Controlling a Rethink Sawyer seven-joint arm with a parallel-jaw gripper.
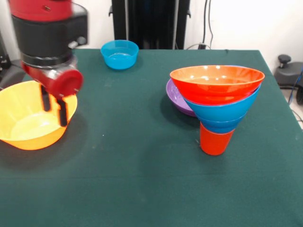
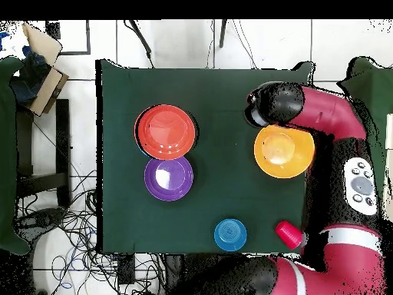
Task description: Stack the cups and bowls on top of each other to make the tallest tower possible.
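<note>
So the tower (image 1: 215, 111) stands right of centre in the front view: an upright red cup (image 1: 215, 139) as its base, 2 blue bowls nested on it, and the orange-red bowl (image 1: 217, 82) on top, 4 pieces in all. It looks top-heavy, wide bowls on a narrow cup, so anything added should come straight down on its centre with no sideways push. The purple bowl (image 1: 176, 97) sits on the table just behind it, touching or nearly so. The yellow bowl (image 1: 31, 116) is well apart at the left edge, and the gripper (image 1: 53, 103) hangs over its rim, 2 dark fingers (image 1: 62, 112) fully open with nothing between them. The step in hand seems to be taking this bowl; a grip on the wall near the rim, 1 finger inside and 1 outside, would serve best, then a high lift before crossing to the tower. A small blue bowl (image 1: 120, 53) waits at the far edge. The front view alone shows the stack's layers and the fingers; from overhead the tower is just a red disc (image 2: 166, 130) beside the purple one. Overhead alone shows another red cup (image 2: 288, 231) near the robot's base, beside the blue bowl, which the front view lacks.
</note>
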